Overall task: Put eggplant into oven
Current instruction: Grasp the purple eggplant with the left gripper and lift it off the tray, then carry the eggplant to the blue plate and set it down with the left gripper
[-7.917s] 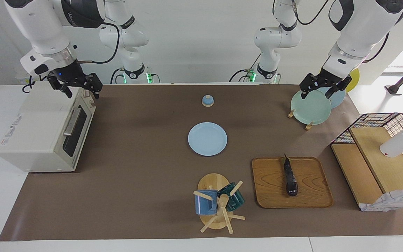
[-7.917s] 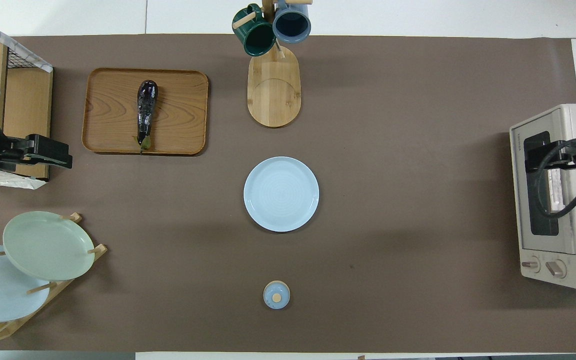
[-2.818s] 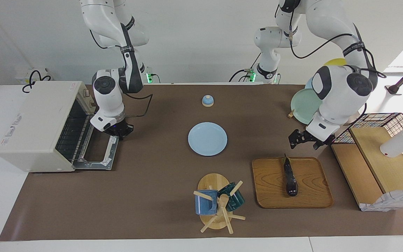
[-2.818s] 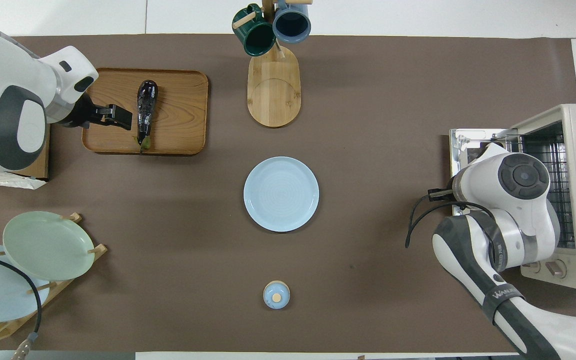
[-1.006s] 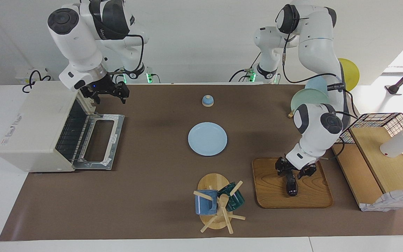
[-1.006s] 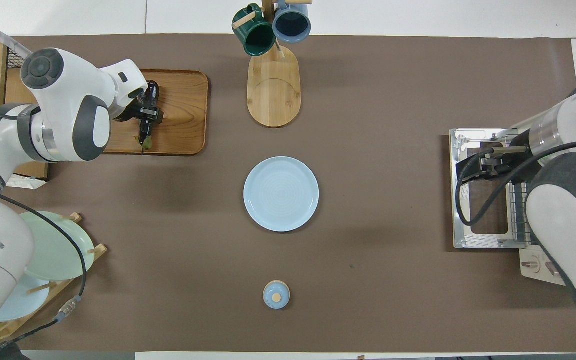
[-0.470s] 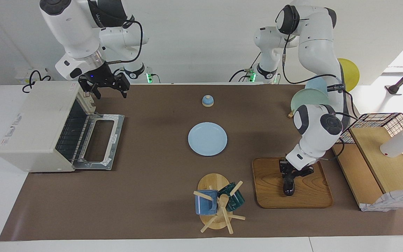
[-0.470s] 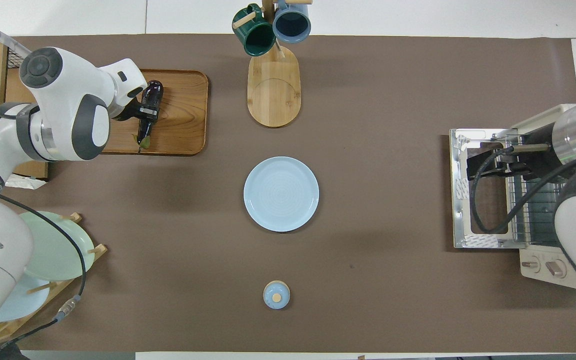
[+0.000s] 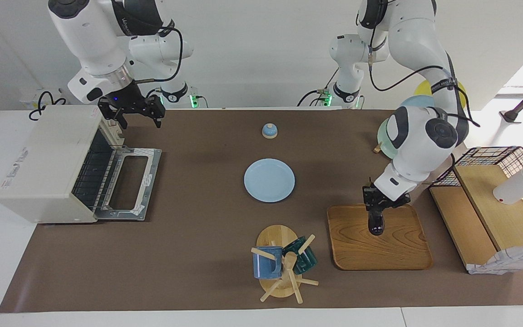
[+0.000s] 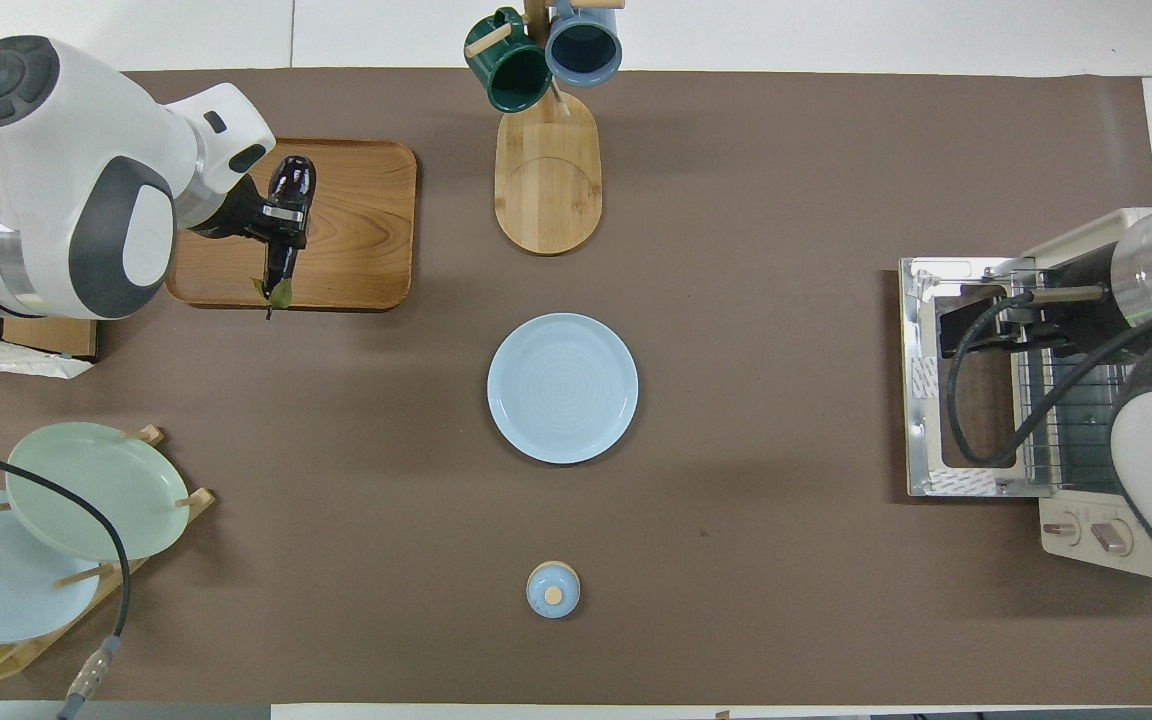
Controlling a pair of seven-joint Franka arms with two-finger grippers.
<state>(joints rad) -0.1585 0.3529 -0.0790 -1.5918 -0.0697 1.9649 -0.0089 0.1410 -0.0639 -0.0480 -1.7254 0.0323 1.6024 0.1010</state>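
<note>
L arm reaches out from its base, elbow high, forearm angled down, wrist bent so the left gripper (image 9: pixel 376 204) (image 10: pixel 281 222) points downward, raised off the surface; fingers closed on a long dark item gripped near its middle, which hangs tilted below the fingertips

R arm waits: upper links upright, forearm sloping down, wrist turned down w/ cable looped alongside. Right gripper (image 9: pixel 137 119) (image 10: pixel 976 330) hangs in the air, jaws spread wide, nothing between the fingers, blue light on the wrist body just above them
</note>
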